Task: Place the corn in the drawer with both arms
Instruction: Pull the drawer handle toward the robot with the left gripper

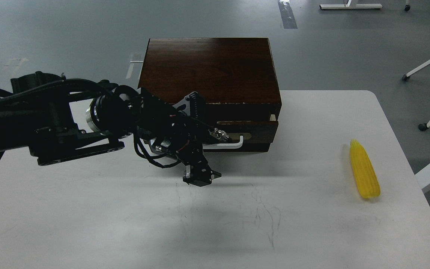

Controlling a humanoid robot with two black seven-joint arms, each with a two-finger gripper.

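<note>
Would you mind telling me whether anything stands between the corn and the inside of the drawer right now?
Yes: the drawer itself is only partly open, its front standing out from the box. The left gripper hangs in front of its white handle. The bare table between the corn and the drawer front holds nothing visible.

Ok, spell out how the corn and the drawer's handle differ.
The corn is bright yellow; the handle is white. The corn lies loose on the table's right side, pointing away from the robot; the handle is fixed crosswise on the drawer front. The corn shows fully; the left gripper hides part of the handle. Both are elongated.
</note>
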